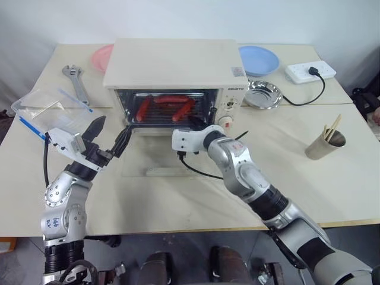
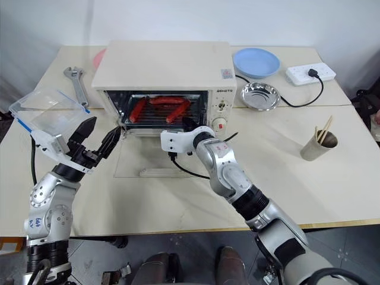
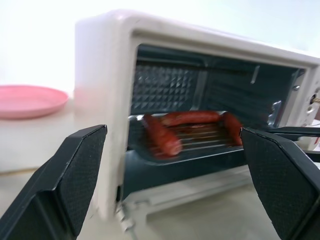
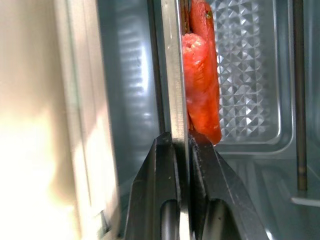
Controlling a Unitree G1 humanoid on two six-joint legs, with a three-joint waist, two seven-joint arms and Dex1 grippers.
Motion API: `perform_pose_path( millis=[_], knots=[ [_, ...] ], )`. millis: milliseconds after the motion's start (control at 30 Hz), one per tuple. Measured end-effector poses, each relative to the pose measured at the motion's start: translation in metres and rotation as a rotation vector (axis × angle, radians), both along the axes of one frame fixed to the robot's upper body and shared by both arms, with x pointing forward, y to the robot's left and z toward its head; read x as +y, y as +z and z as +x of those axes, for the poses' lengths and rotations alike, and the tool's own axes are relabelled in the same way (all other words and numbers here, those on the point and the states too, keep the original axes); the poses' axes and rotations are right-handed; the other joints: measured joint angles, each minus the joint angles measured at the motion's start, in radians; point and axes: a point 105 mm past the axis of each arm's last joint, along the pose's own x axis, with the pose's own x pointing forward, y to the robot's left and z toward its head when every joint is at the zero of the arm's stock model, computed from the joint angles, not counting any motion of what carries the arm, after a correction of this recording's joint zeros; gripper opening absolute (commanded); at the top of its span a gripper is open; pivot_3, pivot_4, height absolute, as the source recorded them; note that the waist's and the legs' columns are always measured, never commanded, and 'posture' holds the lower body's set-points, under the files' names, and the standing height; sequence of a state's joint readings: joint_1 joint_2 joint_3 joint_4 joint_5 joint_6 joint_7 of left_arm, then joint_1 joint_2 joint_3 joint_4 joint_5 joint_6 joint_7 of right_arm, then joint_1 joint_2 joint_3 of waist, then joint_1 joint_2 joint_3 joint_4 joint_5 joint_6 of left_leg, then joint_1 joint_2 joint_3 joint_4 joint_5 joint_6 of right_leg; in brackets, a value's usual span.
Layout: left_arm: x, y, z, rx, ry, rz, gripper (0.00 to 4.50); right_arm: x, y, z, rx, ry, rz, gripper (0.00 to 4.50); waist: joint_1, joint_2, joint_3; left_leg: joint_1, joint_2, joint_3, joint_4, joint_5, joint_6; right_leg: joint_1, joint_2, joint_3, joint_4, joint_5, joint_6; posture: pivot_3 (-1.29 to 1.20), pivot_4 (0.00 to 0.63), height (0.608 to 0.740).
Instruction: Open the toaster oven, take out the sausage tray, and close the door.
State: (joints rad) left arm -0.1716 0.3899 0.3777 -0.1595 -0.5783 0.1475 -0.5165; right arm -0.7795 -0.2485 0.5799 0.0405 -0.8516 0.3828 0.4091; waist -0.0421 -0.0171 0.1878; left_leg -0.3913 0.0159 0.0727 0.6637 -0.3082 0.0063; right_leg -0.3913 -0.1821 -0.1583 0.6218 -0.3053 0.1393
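Observation:
The cream toaster oven (image 1: 172, 62) stands at the back middle of the table. Its glass door (image 1: 169, 161) lies folded down flat in front of it. Inside, the silvery sausage tray (image 1: 163, 110) holds three red sausages (image 3: 190, 118) on a wire rack. My right gripper (image 1: 195, 122) reaches into the right side of the opening and is shut on the tray's thin front rim (image 4: 175, 75), close beside a sausage (image 4: 200, 85). My left gripper (image 1: 110, 136) hangs open just outside the oven's left front corner, touching nothing, its pads (image 3: 75, 175) spread wide.
A wrench (image 1: 76, 83), a clear plastic bag (image 1: 44, 110) and a pink plate (image 1: 102, 56) lie to the left. On the right are a blue plate (image 1: 259, 59), a steel bowl (image 1: 263, 94), a power strip (image 1: 310, 72) and a cup of sticks (image 1: 325, 144).

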Motion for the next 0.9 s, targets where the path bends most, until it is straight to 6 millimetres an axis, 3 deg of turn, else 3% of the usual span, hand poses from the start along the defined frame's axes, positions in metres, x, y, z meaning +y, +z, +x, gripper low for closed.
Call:
perform_pose_path(
  millis=[433,900],
  knots=[
    [0.029,-0.012,-0.037,0.182,-0.022,0.107,4.50,-0.012,-0.002,-0.014,0.005,0.044,-0.002,0.02,0.012,0.000,0.000,-0.001,0.000,-0.001,0.000,0.000,0.000,0.000,0.000,0.000,-0.001,0.000,0.000,0.00,0.150,0.740],
    [0.029,-0.008,-0.036,0.209,-0.049,0.099,4.50,-0.023,-0.013,-0.039,-0.064,0.138,-0.032,0.02,0.015,0.000,0.000,0.000,0.000,0.000,0.000,0.000,0.000,0.000,0.000,0.000,-0.002,0.000,0.000,0.00,0.150,0.740]
  ],
)
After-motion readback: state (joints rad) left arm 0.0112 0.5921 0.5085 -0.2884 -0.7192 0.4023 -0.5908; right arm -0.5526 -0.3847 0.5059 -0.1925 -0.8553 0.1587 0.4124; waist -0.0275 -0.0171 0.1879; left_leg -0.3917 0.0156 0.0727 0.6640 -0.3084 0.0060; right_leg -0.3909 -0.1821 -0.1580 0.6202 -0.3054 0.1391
